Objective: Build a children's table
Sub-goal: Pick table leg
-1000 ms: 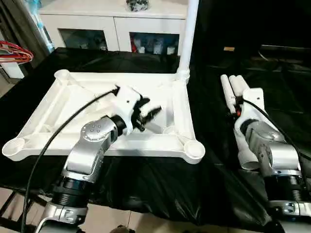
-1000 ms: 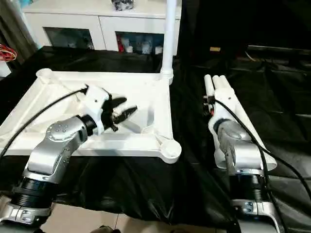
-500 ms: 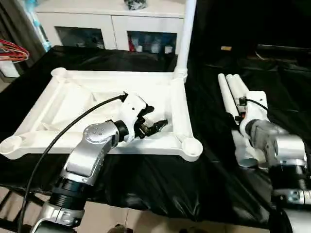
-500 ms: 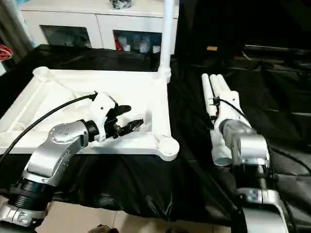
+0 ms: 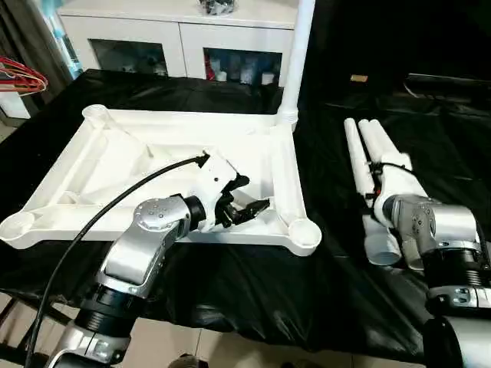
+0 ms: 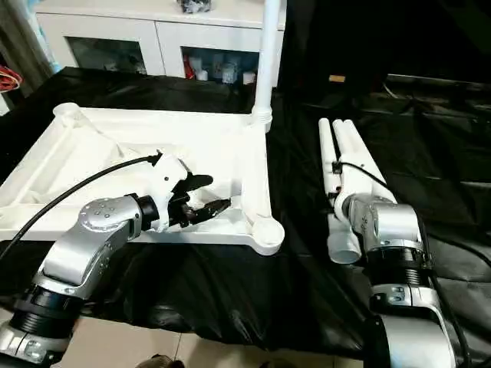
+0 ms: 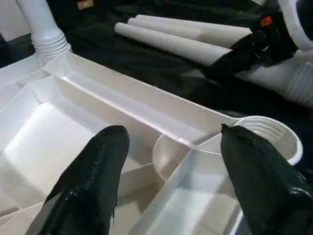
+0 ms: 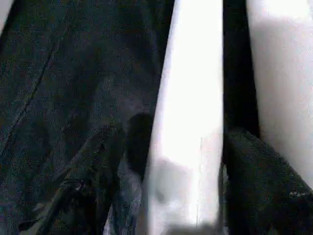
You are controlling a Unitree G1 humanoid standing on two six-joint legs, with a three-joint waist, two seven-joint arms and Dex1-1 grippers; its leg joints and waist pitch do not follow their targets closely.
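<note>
The white table top (image 5: 115, 153) lies underside up on the black cloth, ribs showing. One leg (image 5: 298, 54) stands upright in its far right corner socket. My left gripper (image 5: 252, 193) hangs open just inside the top's near right corner, close to the empty socket (image 7: 266, 134), with nothing between its fingers (image 7: 98, 181). Three loose legs (image 5: 360, 149) lie side by side to the right of the top. My right gripper (image 8: 188, 142) is down on them, its fingers close against both sides of one leg (image 8: 190, 98).
A white cabinet (image 5: 184, 38) with glass-fronted compartments stands behind the work surface. Red hangers (image 5: 19, 77) show at the far left. The black cloth (image 5: 253, 284) drops over the surface's near edge in front of me.
My left gripper has moved right and nearer, toward the near right corner socket. My right forearm has drawn back and turned while its gripper stayed on the loose legs.
</note>
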